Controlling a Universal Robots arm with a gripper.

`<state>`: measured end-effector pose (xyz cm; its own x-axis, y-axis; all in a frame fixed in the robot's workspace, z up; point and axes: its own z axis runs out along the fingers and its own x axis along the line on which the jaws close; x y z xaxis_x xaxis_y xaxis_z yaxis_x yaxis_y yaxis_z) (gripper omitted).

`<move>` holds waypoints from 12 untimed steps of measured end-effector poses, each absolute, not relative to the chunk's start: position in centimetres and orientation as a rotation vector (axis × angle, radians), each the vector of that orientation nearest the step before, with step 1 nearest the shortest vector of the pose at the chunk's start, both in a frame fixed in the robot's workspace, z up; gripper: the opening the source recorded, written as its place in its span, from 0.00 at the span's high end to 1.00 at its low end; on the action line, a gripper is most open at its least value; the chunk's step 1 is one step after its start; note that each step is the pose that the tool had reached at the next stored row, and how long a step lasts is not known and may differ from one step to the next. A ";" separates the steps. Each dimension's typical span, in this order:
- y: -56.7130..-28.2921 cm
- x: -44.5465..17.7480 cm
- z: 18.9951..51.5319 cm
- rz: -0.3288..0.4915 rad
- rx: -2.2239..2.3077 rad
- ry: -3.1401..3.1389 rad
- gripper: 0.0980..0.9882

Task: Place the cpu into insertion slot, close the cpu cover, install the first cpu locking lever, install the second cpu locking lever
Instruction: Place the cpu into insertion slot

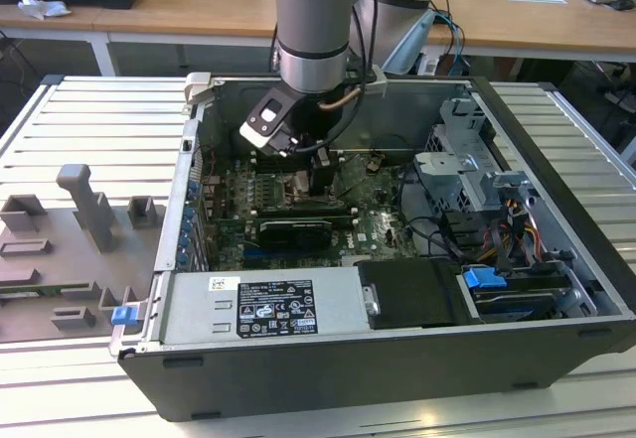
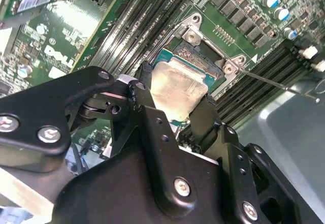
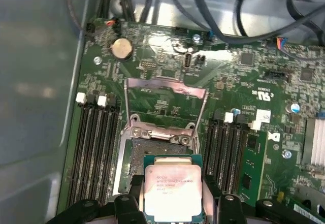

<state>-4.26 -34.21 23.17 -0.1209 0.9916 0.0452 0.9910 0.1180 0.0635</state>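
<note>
In both wrist views the cpu [image 3: 171, 189] [image 2: 177, 86], a pale square chip with a stained metal face, sits between my gripper's [image 3: 172, 184] [image 2: 172, 98] black fingers [image 3: 133, 184], which are shut on two of its opposite edges. It hovers just over the insertion slot [image 3: 147, 154], whose dark centre partly shows beyond the chip. The cpu cover [image 3: 165, 101] stands swung open past the slot, on its hinge. A thin locking lever [image 2: 278, 84] sticks out beside the socket. In the exterior view the gripper [image 1: 323, 178] reaches down onto the motherboard inside the open computer case.
Long memory slots [image 3: 94, 148] [image 3: 223, 153] flank the socket on both sides. A black expansion card [image 1: 293, 231], cable bundles [image 1: 467, 229] and a drive cage [image 1: 467, 150] crowd the case. The case walls [image 1: 189, 190] hem the arm in. A grey fixture tray [image 1: 70, 249] lies outside.
</note>
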 end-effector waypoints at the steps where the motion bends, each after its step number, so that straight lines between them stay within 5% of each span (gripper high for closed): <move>1: -34.2 -4.3 23.1 0.121 2.105 2.317 0.50; 12: -33.2 -4.3 22.0 0.114 2.167 2.263 0.50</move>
